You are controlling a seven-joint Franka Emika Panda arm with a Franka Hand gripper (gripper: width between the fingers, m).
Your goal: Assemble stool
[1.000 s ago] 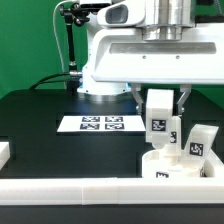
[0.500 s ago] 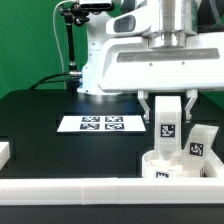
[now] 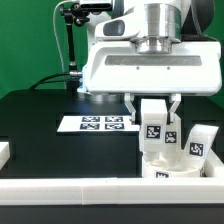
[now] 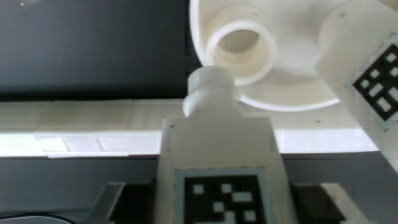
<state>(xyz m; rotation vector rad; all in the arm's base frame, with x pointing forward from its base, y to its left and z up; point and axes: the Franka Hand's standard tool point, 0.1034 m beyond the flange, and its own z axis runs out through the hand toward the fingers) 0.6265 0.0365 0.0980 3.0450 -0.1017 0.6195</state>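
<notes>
**Leg poised over the seat socket**

Clearly, in the exterior view the fingers clamp a leg upright above the seat, near-right on the table. Wrist view: its peg hovers beside the socket, awaiting alignment.

open black table left, seat crowded by legs, front rail

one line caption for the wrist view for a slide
Gripper holds a tagged stool leg, its peg end near a socket in the round white seat.
</notes>
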